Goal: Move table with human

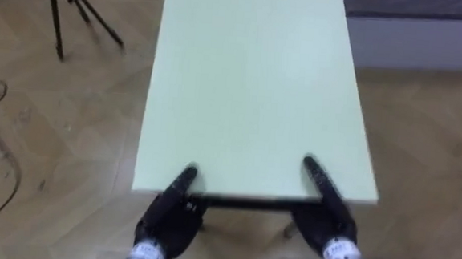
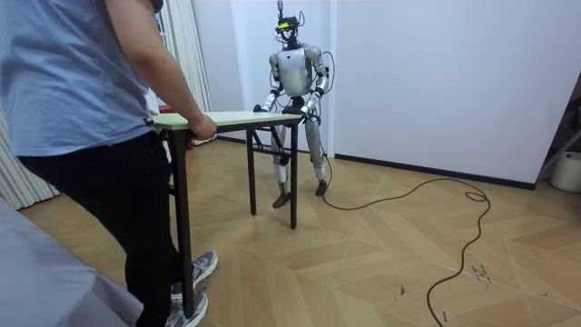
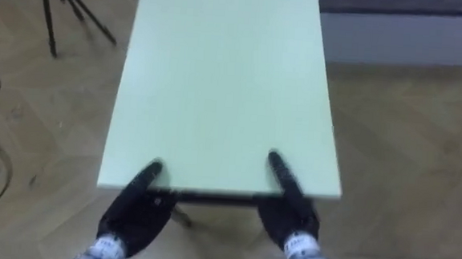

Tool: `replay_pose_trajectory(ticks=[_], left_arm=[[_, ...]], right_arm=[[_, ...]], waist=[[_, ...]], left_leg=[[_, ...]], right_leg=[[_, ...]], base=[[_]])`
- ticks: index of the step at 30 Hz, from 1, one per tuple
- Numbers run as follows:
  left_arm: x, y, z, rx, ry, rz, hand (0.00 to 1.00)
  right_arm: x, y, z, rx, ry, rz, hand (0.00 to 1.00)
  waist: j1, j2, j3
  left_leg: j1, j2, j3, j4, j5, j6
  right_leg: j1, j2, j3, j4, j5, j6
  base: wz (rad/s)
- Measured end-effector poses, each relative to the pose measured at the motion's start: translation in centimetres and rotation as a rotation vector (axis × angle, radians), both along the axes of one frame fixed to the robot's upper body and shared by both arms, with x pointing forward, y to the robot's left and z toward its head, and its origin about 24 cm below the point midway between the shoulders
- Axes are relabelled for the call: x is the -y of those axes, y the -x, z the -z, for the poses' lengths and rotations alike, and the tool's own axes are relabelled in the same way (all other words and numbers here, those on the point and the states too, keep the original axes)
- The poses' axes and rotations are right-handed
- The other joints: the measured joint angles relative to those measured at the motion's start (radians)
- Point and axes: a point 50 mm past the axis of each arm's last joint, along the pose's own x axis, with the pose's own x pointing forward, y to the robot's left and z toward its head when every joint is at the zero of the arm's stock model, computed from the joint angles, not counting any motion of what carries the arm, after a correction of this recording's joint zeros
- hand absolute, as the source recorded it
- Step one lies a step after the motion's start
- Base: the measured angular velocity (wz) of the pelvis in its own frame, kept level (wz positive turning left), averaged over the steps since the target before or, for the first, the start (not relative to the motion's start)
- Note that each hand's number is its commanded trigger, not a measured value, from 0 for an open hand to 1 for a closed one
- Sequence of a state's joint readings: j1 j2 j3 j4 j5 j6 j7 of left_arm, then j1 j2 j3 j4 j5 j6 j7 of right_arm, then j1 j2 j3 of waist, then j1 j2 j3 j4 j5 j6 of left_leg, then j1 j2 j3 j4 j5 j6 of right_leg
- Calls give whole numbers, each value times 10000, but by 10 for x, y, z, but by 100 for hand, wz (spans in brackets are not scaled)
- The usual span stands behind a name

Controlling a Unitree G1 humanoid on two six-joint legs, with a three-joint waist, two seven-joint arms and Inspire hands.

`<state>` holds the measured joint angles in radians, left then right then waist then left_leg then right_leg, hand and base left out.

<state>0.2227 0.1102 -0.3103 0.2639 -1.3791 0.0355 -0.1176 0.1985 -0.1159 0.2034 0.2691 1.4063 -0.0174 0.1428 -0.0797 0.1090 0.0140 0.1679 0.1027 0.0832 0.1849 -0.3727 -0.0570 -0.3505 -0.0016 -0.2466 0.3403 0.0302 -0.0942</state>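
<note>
Table (image 1: 249,90): left hand (image 1: 169,218) and right hand (image 1: 326,220) clamp near edge, thumbs on top. I'd hold it level, pace matched to the person (image 2: 82,82) opposite.

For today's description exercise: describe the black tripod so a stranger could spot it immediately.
Find the pale green table in the middle of the eye view. On the wood floor left of its far end stands the tripod: thin black splayed legs, nothing like the broad flat tabletop.
</note>
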Motion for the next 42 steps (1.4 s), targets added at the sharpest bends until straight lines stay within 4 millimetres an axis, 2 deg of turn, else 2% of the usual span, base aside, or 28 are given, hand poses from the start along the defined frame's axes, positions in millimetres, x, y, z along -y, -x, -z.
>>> replay_pose_trajectory(ticks=[1, 4, 6, 7, 8, 9, 10, 11, 12, 13, 14, 17, 18, 19, 20, 21, 22, 23, 24, 25, 26, 27, 28, 31, 34, 37, 40, 42], left_arm=[[-1, 0, 0, -60, -43, -6, 100], [-1, -6, -2, -102, -67, -98, 100], [-1, -11, -4, -139, -37, -179, 100], [-1, -11, -4, -140, 1, -195, 100], [0, -11, -5, -134, 114, -227, 100], [0, -12, -6, -111, 180, -251, 100], [0, -14, -9, 0, 281, -272, 100], [2, -16, -11, 16, 296, -161, 100], [5, -18, -11, -43, 313, -65, 100], [8, -18, -13, -85, 290, 54, 100], [8, -18, -14, -14, 239, 121, 100], [7, -6, -14, -95, 220, 167, 100], [6, -3, -14, -124, 258, 96, 100], [3, 2, -14, -123, 276, -32, 100], [2, 5, -13, -158, 293, -50, 100], [1, 7, -12, -204, 307, -55, 100], [2, 10, -12, -161, 427, -108, 100], [-1, 9, -17, 100, 350, -149, 100], [-3, 9, -19, 172, 265, -95, 100], [-5, 9, -19, 187, 187, -87, 100], [-7, 8, -19, 226, 137, -153, 100], [-7, 8, -20, 270, 120, -160, 100], [-7, 5, -22, 374, 120, -185, 100], [-5, 3, -24, 519, 197, -322, 100], [-8, 1, -27, 657, 139, -386, 100], [-8, 1, -28, 722, 86, -430, 100], [-8, 0, -29, 772, -73, -389, 100], [-8, 1, -30, 795, -67, -387, 100]], right_arm=[[0, 1, 1, -135, -85, 38, 100], [-1, -5, -1, -329, -152, 55, 100], [-2, -11, -4, -400, -85, -6, 100], [-2, -12, -5, -396, -79, -10, 100], [-2, -12, -6, -393, -78, 15, 100], [-3, -13, -8, -391, -69, 19, 100], [-3, -14, -12, -363, -100, 11, 100], [-2, -12, -13, -470, -206, 100, 100], [0, -8, -11, -571, -255, 223, 100], [3, 0, -11, -656, -346, 484, 100], [4, 6, -12, -694, -469, 657, 100], [2, 20, -12, -787, -525, 693, 100], [1, 22, -12, -803, -544, 657, 100], [-3, 22, -12, -769, -586, 507, 100], [-5, 23, -12, -805, -572, 323, 100], [-4, 23, -12, -823, -525, 275, 100], [-5, 21, -13, -767, -547, 234, 100], [-8, 17, -16, -586, -675, 182, 100], [-9, 18, -16, -588, -744, 207, 100], [-9, 20, -15, -673, -945, 289, 100], [-10, 20, -15, -664, -869, 240, 100], [-11, 19, -16, -601, -858, 243, 100], [-13, 15, -18, -441, -868, 240, 100], [-13, 11, -21, -293, -857, 182, 100], [-16, 8, -22, -164, -943, 197, 100], [-18, 6, -23, -67, -904, 183, 100], [-18, 6, -23, -46, -912, 269, 100], [-18, 7, -23, -82, -860, 309, 100]], waist=[[15, -145, -9], [109, -347, -21], [230, -526, -28], [235, -581, -25], [185, -664, -34], [127, -673, -33], [5, -675, -35], [-136, -664, -12], [-169, -664, -13], [-202, -761, -71], [-181, -856, -128], [-63, -895, -110], [4, -921, -103], [75, -1030, -20], [171, -1101, 53], [286, -1045, 16], [559, -782, -187], [493, -944, -115], [362, -1142, -102], [354, -1525, -119], [565, -1688, -104], [668, -1699, -90], [757, -1620, -29], [1241, -1615, -24], [1269, -1720, -9], [1346, -1742, 2], [1439, -1754, 9], [1459, -1760, 13]], left_leg=[[51, -154, 44, -59, 107, 227], [-82, -571, 292, 227, 176, 410], [-370, -1034, 533, 506, 262, 650], [-484, -1146, 563, 576, 285, 720], [-744, -1350, 580, 747, 356, 873], [-926, -1418, 593, 844, 407, 964], [-1277, -1407, 841, 981, 530, 1169], [-1422, -1229, 1697, 1156, 566, 1229], [-1404, -1137, 1970, 1175, 583, 1246], [-1380, -1100, 2323, 1058, 717, 1258], [-1341, -1124, 2815, 834, 892, 1275], [-1332, -1190, 3609, 904, 958, 1335], [-1345, -1205, 3757, 946, 954, 1341], [-1393, -1240, 3863, 1144, 954, 1342], [-1460, -1326, 3573, 1167, 970, 1329], [-1595, -1318, 3293, 1115, 994, 1343], [-2057, -1144, 2678, 959, 1192, 1402], [-2413, -1074, 2874, 1033, 1279, 1487], [-2491, -1146, 2998, 1106, 1304, 1519], [-2479, -1313, 3301, 1199, 1328, 1564], [-2648, -1327, 3517, 1408, 1318, 1580], [-2794, -1287, 3553, 1583, 1319, 1580], [-3072, -1136, 3585, 1835, 1328, 1578], [-3416, -841, 3870, 1912, 1448, 1518], [-3919, -698, 3868, 1965, 1684, 1563], [-4391, -409, 3867, 2217, 1767, 1572], [-4598, -189, 3799, 2354, 1890, 1565], [-4694, -62, 3713, 2389, 2010, 1572]], right_leg=[[2, -89, 33, -16, 89, 20], [63, -337, 122, -329, 544, 37], [49, -604, 136, -720, 1058, 58], [40, -686, 189, -850, 1217, 107], [3, -818, 345, -1178, 1654, 512], [-12, -876, 455, -1386, 1942, 917], [-32, -976, 583, -1717, 2459, 1646], [-160, -1214, 475, -780, 1912, 1488], [-228, -1321, 472, 207, 1134, 1290], [-390, -1626, 492, 2317, -322, 1176], [-386, -1894, 518, 3991, -1275, 1107], [680, -2342, 849, 6024, -2229, 1170], [905, -2446, 883, 6022, -2299, 1225], [1040, -2538, 918, 5748, -2415, 1416], [931, -2209, 1122, 5463, -2376, 1519], [887, -1929, 1407, 5178, -2342, 1766], [945, -1365, 2070, 4373, -2354, 2200], [967, -1562, 2049, 4622, -2504, 2088], [1214, -1815, 1850, 4963, -2588, 2051], [1898, -2282, 1656, 5114, -2740, 2010], [2458, -2538, 1626, 4738, -2865, 2007], [2638, -2578, 1602, 4358, -2992, 2031], [2742, -2430, 1477, 3568, -3235, 2047], [3019, -2072, 1395, 1997, -3535, 2095], [3063, -1999, 1022, 1046, -3605, 2053], [2945, -1721, 861, 577, -3602, 2044], [2974, -1538, 570, 266, -3506, 1838], [3008, -1453, 145, 104, -3408, 1688]], base=[[-7], [-21], [-30], [-14], [0], [13], [43], [63], [83], [69], [51], [-2], [-56], [-65], [-70], [-86], [-67], [-31], [25], [9], [-20], [-41], [-33], [-45], [-8], [-5], [-1], [6]])
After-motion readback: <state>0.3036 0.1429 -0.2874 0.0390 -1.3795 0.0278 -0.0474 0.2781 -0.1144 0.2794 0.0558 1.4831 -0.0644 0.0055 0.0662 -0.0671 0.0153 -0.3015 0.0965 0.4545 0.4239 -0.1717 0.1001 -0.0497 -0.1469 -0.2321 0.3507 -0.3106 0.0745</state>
